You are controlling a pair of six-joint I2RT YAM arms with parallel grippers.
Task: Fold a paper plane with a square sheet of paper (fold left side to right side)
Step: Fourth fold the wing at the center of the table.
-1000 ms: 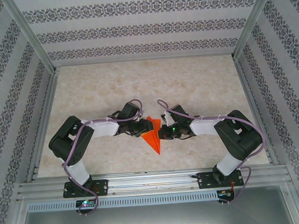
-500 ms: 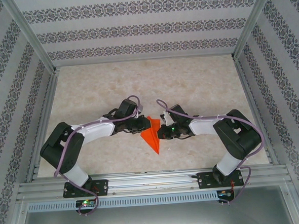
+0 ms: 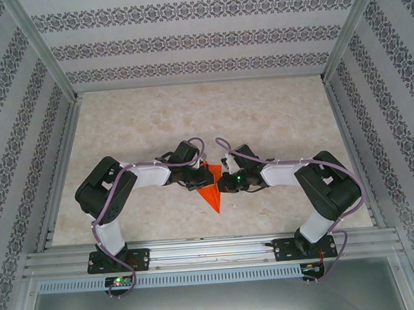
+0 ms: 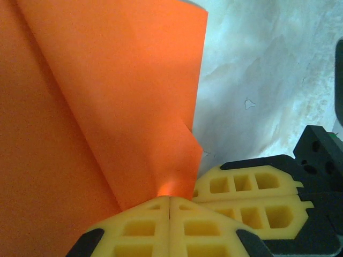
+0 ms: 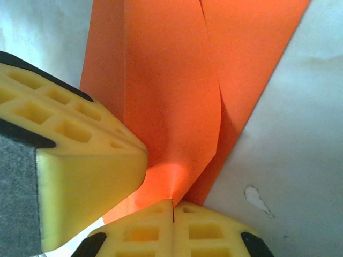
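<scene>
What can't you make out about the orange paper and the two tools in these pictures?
Top view: part of the paper is covered by the left tool and right tool; its folds are too small to count.
Left wrist view: the paper runs off the top and left edges, so its outline is cut off.
Right wrist view: the left tool's finger hides the paper's lower left.

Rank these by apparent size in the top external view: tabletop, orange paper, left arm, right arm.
1. tabletop
2. left arm and right arm, about alike, so not ranked apart
3. orange paper, smallest
</scene>
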